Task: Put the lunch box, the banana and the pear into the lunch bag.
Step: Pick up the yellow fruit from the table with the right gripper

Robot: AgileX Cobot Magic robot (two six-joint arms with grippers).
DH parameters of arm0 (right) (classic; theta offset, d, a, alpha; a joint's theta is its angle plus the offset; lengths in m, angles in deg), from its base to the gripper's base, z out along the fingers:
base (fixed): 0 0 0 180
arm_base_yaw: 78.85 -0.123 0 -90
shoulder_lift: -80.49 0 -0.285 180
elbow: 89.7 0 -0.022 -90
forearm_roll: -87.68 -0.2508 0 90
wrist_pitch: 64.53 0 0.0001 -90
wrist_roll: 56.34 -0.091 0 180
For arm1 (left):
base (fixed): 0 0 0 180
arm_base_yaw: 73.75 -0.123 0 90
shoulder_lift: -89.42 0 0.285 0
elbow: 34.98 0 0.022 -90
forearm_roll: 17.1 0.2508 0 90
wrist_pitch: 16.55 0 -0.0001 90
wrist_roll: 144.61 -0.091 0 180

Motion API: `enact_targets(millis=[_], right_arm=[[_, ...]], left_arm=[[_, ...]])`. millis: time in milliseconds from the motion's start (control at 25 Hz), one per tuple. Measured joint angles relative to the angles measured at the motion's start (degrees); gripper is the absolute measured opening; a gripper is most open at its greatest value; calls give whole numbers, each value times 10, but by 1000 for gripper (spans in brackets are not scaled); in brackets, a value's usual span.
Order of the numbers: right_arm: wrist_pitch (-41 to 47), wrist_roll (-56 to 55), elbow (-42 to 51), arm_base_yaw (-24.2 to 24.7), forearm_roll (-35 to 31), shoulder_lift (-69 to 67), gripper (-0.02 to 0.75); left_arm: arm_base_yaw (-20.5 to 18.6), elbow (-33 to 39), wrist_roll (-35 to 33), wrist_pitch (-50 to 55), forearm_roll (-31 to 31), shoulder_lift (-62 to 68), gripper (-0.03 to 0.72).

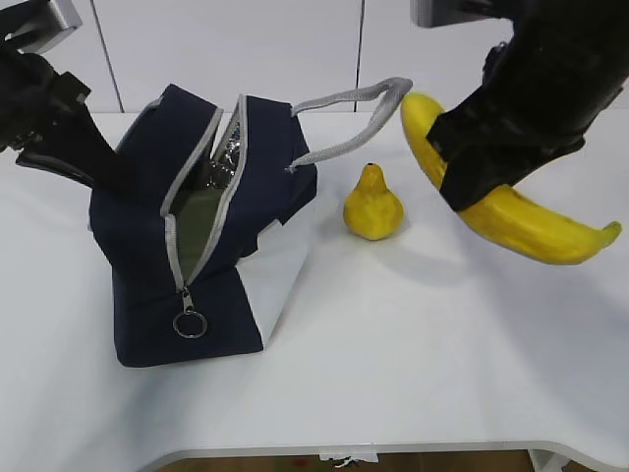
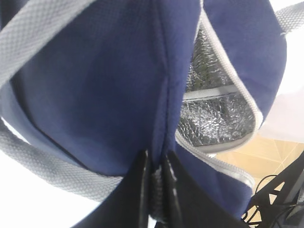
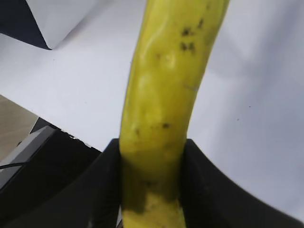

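The navy lunch bag stands at the left, leaning, with its grey zipper open and the foil lining showing. Through the opening I see a dull green surface, the lunch box, inside the bag. My left gripper is shut on a fold of the bag's navy fabric at its far left side. The pear sits upright on the table just right of the bag. My right gripper is shut on the banana, which hangs tilted above the table right of the pear.
A grey webbing handle arches from the bag toward the banana. The ring zipper pull hangs at the bag's near end. The white table's front edge runs close below.
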Motion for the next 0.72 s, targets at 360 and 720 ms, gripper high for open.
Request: enact_targets(millis=[360, 720], right_arm=[[12, 0, -6, 0, 58, 70, 276], [-128, 0, -30, 0, -181, 62, 276]], left_arm=[[0, 0, 0, 0, -14, 0, 15], [0, 0, 0, 0, -98, 0, 15]])
